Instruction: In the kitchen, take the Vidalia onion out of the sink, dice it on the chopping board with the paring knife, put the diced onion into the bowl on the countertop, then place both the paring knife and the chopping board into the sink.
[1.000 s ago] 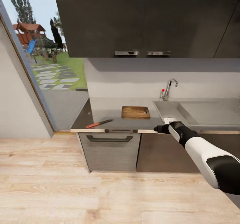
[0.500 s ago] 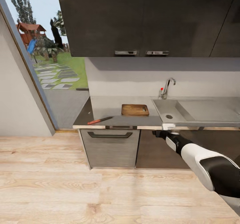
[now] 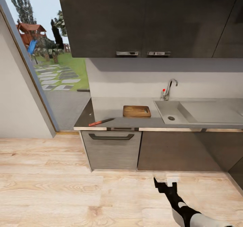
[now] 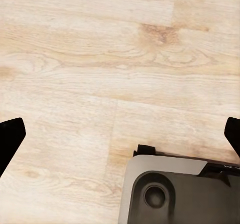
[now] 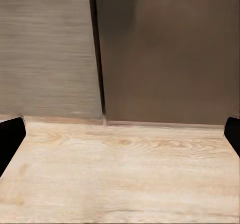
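The brown chopping board [image 3: 136, 111] lies on the grey countertop [image 3: 108, 107], just left of the sink [image 3: 167, 109]. The paring knife [image 3: 101, 121], orange-red handle to the left, rests near the counter's front edge, left of the board. My right gripper [image 3: 165, 182] hangs open low over the wood floor, in front of the lower cabinets; in the right wrist view its fingertips [image 5: 10, 139] frame the cabinet fronts. My left gripper [image 4: 120, 134] is open, pointing down at the floor. The onion and the bowl are out of view.
A chrome tap [image 3: 167, 90] with a red-tipped lever stands behind the basin, and the flat drainboard [image 3: 209, 109] runs right. Black upper cabinets [image 3: 148, 18] hang above. A glass opening [image 3: 50, 68] to the garden is at the left. My own base [image 4: 180, 194] sits below the left gripper.
My right arm has dropped from the counter's front edge by the sink to just above the floor. The camera shifted slightly at first; board and knife have not moved.
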Controlling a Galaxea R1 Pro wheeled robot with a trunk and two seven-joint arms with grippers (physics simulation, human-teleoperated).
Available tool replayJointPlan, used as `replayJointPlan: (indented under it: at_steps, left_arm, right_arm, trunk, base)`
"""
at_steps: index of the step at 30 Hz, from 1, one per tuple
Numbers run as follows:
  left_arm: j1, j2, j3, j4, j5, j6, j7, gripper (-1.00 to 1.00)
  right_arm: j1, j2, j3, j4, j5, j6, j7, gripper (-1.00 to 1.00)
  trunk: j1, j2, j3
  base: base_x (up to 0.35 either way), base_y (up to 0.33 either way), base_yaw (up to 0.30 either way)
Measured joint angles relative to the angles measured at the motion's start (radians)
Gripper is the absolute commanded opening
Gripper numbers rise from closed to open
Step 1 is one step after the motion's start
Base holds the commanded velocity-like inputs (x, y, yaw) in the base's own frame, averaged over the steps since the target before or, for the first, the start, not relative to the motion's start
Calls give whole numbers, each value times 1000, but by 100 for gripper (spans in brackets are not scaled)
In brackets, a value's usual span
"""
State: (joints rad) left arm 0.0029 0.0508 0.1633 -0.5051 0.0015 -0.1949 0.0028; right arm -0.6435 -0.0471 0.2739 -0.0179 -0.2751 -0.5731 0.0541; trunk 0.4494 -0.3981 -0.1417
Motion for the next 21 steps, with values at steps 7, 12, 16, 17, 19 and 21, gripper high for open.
replayJointPlan:
  at_steps: [7, 12, 16, 17, 19, 21]
  left_arm:
    - [0, 0, 0, 0, 0, 0, 0, 100]
    - [0, 0, 0, 1, 1, 0, 0, 100]
    - [0, 0, 1, 3, 3, 0, 0, 100]
    - [0, 0, 1, 4, 3, 0, 0, 100]
    - [0, 0, 1, 7, 4, 0, 0, 100]
    - [0, -1, 1, 9, 4, 0, 0, 100]
  right_arm:
    - [189, 1, 0, 2, 1, -176, -1, 100]
    - [304, 4, 0, 2, 1, -272, 0, 100]
    - [395, 20, 2, 2, 4, -376, 0, 100]
    - [409, 25, 1, 2, 3, -396, -1, 100]
    - [448, 39, 0, 2, 3, -465, -3, 100]
    - [458, 43, -1, 2, 2, -472, -6, 100]
  trunk:
    - [0, 0, 0]
    - [0, 0, 0]
    - [0, 0, 0]
    - [0, 0, 0]
    - [0, 0, 0]
    - [0, 0, 0]
  base:
    - [0, 0, 0]
    - [0, 0, 0]
    - [0, 0, 0]
    - [0, 0, 0]
    - [0, 0, 0]
    - [0, 0, 0]
